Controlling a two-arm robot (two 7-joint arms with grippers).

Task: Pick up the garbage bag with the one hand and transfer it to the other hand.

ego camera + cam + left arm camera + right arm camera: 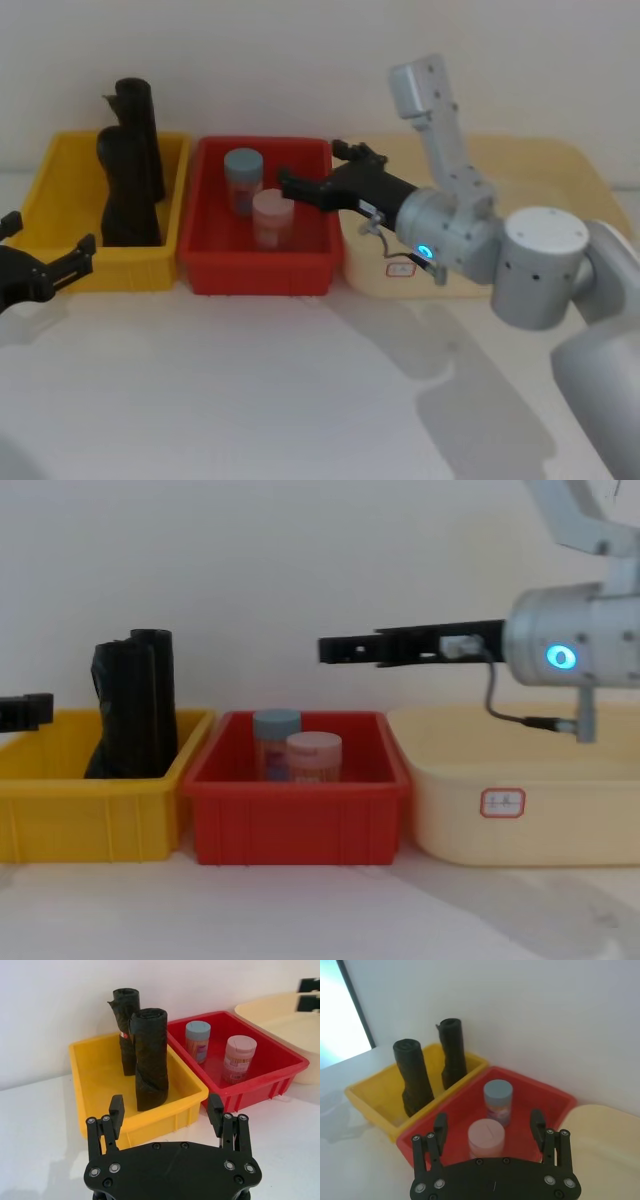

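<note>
Left gripper [166, 1105] first: we see its two black fingers spread wide with nothing between them, held well above the white table [250, 380] just in front of the yellow bin [60, 160], at the robot's near-left side. Straight ahead of it, inside that bin, the garbage bag [150, 1060] stands upright near the front wall, neatly rolled at the top and looser and wider at the foot; we find no contact between it and either gripper. Behind it, close to the bin's back wall, stands a slimmer black roll [125, 1015] with a crumpled top. Just beside the yellow bin, on the robot's right, sits a red bin [255, 272] holding a blue-lidded jar [243, 175] and, nearer us, a pink-lidded jar [271, 215], both upright. Beyond that comes a cream tub [450, 780]. The right gripper [315, 168] is held in the air above the red bin's right side, well clear of the jars, pointing toward the robot's left with its fingers parted and empty; a blue ring [560, 658] glows on its arm.
</note>
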